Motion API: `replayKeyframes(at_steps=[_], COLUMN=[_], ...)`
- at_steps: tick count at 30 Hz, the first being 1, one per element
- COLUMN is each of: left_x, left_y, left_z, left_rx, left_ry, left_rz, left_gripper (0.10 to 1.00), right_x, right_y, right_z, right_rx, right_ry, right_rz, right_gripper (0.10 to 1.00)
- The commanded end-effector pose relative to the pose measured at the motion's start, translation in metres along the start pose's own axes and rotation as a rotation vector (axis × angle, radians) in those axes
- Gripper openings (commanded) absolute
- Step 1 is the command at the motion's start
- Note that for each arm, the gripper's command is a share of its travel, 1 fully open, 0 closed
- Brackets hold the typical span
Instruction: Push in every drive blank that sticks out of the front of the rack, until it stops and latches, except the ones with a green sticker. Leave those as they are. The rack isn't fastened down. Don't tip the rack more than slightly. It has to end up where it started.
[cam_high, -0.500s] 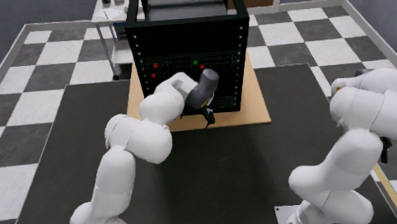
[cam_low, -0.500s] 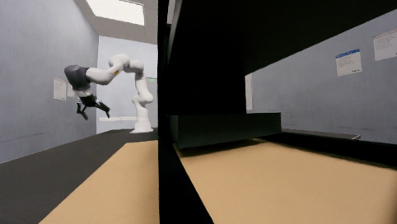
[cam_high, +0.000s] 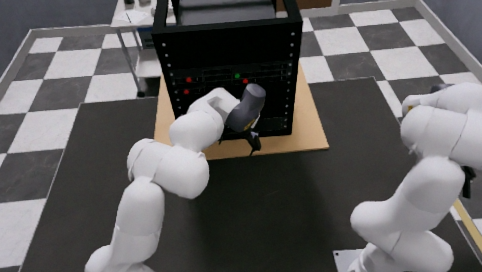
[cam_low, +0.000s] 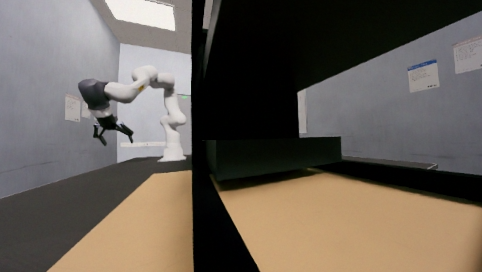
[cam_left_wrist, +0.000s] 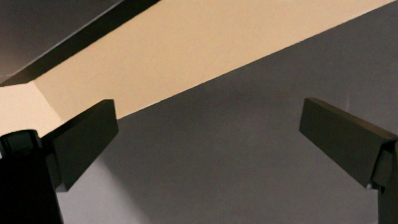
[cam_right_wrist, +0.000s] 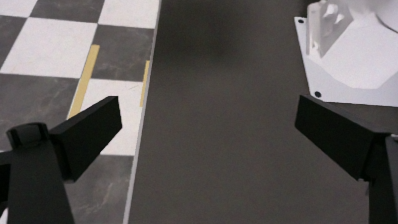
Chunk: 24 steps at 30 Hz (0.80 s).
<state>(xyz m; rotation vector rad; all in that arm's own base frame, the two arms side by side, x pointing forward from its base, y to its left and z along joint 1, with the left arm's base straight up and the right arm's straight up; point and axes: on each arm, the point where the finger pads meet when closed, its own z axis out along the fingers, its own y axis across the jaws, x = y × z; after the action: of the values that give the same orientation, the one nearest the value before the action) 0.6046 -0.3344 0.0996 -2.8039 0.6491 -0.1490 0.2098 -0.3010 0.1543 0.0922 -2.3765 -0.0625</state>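
Smooth, rounded white arms; dark grey wrist; black, angular, two-fingered hand.

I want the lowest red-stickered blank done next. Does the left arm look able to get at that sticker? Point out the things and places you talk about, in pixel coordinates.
Probably yes. The left gripper (cam_high: 237, 146) (cam_left_wrist: 209, 115) is open, low and near the rack (cam_high: 296, 60) (cam_low: 200, 225) (cam_left_wrist: 75, 52); nothing visible blocks the red sticker (cam_high: 186, 91), though it would likely need raising.

Rack blk, board tan, arms wht w/ dk gry wrists, floor chkd blk/wht.
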Motion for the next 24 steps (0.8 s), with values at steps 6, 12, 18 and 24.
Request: replayKeyframes(at_steps=[6,12,18,24], left_x=[0.000,0.000,0.000,0.000], left_y=[0.000,0.000,0.000,0.000], left_z=[0.000,0.000,0.000,0.000], left_rx=[0.000,0.000,0.000,0.000], left_ry=[0.000,0.000,0.000,0.000], left_rz=[0.000,0.000,0.000,0.000], left_gripper=[1.000,1.000,1.000,1.000], right_x=[0.000,0.001,0.003,0.006], right_y=[0.000,-0.002,-0.005,-0.011], right_z=[0.000,-0.001,-0.002,-0.005], right_rx=[0.000,-0.004,-0.013,-0.027], right_ry=[0.000,-0.005,-0.016,-0.036], right_rz=[0.000,-0.005,-0.017,-0.037], right_gripper=[1.000,1.000,1.000,1.000])
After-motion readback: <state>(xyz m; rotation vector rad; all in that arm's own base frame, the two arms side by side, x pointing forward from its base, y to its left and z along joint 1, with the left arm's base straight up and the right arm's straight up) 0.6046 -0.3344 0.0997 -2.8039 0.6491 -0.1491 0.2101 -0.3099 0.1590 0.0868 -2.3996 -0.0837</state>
